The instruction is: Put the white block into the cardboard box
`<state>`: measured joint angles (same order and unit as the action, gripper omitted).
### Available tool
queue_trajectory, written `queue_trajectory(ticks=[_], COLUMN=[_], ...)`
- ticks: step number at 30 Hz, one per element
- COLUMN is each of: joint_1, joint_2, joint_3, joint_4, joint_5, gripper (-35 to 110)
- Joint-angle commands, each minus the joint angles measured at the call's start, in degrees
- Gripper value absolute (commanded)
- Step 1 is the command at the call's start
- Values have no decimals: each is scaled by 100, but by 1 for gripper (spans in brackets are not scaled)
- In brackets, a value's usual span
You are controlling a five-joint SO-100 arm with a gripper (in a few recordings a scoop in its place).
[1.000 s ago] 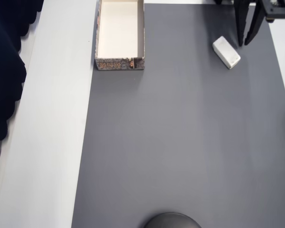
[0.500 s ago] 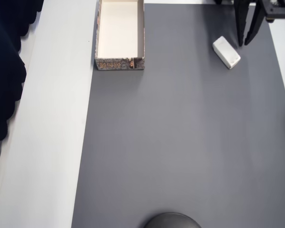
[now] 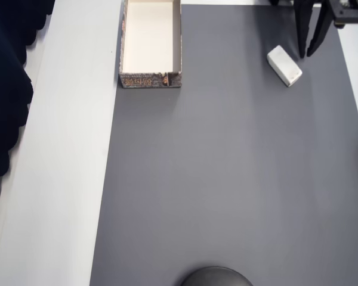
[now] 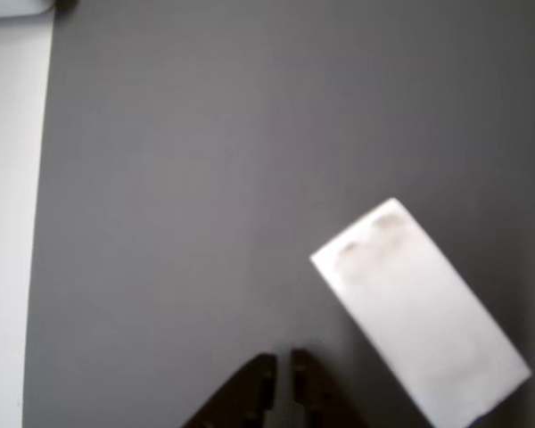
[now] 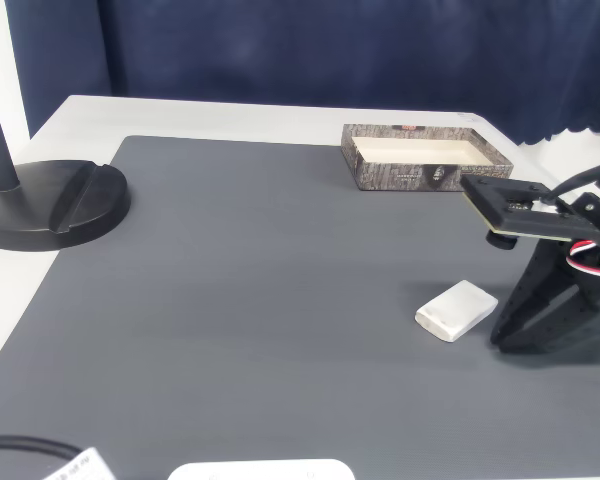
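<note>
The white block [image 3: 284, 65] lies flat on the grey mat [image 3: 227, 179] covering the counter, at the overhead view's upper right, well apart from the cardboard box [image 3: 150, 79] at upper centre-left. The gripper [image 4: 281, 367] stands just beside the block without touching it. In the wrist view its jaws are nearly closed and hold nothing.

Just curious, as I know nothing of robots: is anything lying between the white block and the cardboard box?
No. In the overhead view only bare grey mat separates the white block from the cardboard box.
</note>
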<state>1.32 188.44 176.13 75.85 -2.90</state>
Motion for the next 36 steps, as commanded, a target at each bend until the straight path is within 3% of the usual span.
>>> queue_trajectory(ticks=[1,11,23,36], joint_1=[-18,387,1450,1714], joint_2=[-105,-2303,-4816,-6636], joint_3=[-229,-2048,-3858,-4720], joint_4=[26,44,501,457], joint_5=[-167,431,2092,2408], gripper=[-2,-2,-2,-2])
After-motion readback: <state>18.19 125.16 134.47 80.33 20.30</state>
